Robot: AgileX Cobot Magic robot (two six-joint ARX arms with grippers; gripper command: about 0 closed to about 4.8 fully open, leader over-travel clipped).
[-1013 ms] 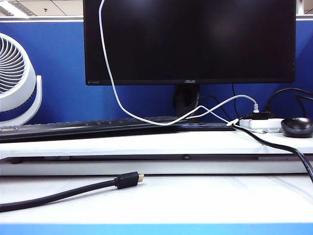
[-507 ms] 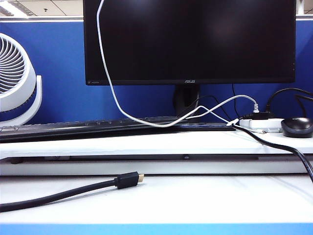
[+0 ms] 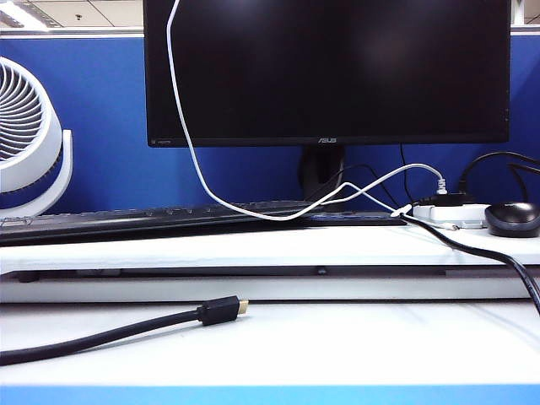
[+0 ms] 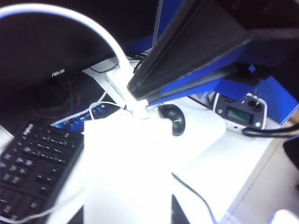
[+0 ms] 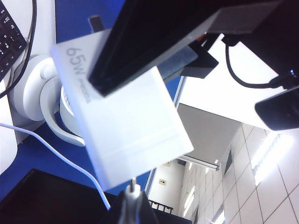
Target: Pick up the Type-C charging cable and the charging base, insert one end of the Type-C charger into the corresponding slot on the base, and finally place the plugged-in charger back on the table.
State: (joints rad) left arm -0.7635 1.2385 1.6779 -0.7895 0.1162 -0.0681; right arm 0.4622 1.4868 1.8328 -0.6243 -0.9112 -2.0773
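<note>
Nearest on the table (image 3: 354, 346) lies a black cable (image 3: 110, 333), in front of the shelf (image 3: 253, 247). On the shelf sit a keyboard (image 3: 126, 221), a power strip (image 3: 451, 214) and a mouse (image 3: 512, 218); behind stand a monitor (image 3: 329, 72), a fan (image 3: 29, 143) and a blue partition (image 3: 110, 101). Above the shelf, out of the exterior view, the left gripper (image 5: 154, 56) clamps the base (image 5: 126, 121). The right gripper (image 4: 140, 95) pinches the cord (image 3: 181, 126) by its connector, which meets the base.
</note>
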